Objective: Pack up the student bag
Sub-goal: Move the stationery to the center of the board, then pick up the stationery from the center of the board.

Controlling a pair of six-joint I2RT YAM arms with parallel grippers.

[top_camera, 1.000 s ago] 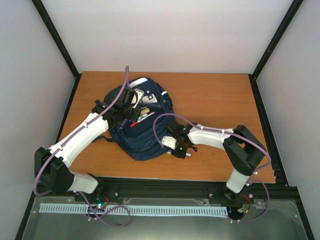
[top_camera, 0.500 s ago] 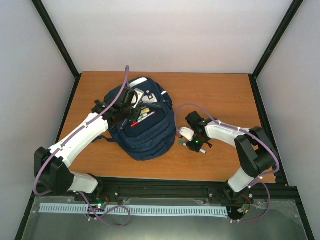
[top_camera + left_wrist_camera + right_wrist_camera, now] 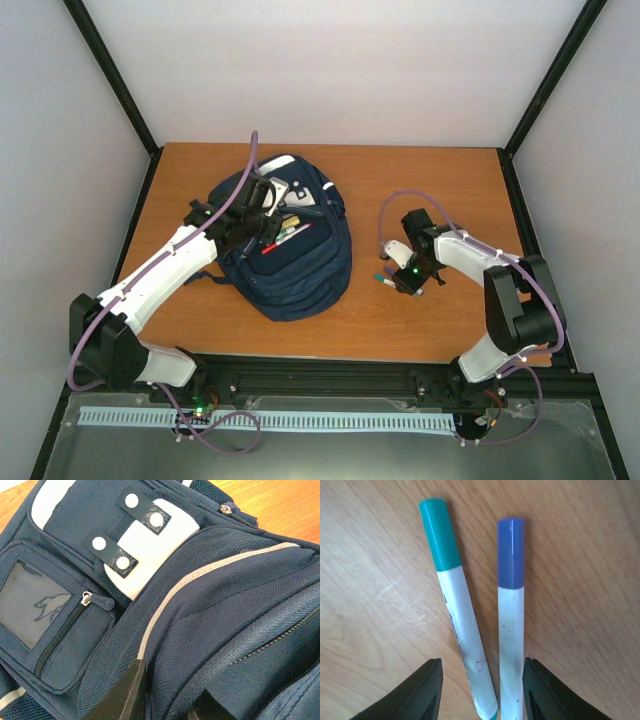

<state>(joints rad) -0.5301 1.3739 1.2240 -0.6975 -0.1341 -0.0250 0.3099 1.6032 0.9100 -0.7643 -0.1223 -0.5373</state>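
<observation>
Lying flat on the left half of the wooden table (image 3: 430, 190) is the student bag (image 3: 300, 280), with its white patch (image 3: 150, 545) at the far end. The left gripper (image 3: 257, 215) sits on the far part of the bag. Its fingers (image 3: 127, 695) pinch a fold of the blue cloth. A front pocket gapes open there, with pens (image 3: 285, 235) inside. The right gripper (image 3: 397, 276) is out to the right of the bag, not touching it. It is open over a pair of markers (image 3: 465, 630) side by side on the wood. One has a teal cap (image 3: 439, 535) and the other a blue cap (image 3: 511, 552).
</observation>
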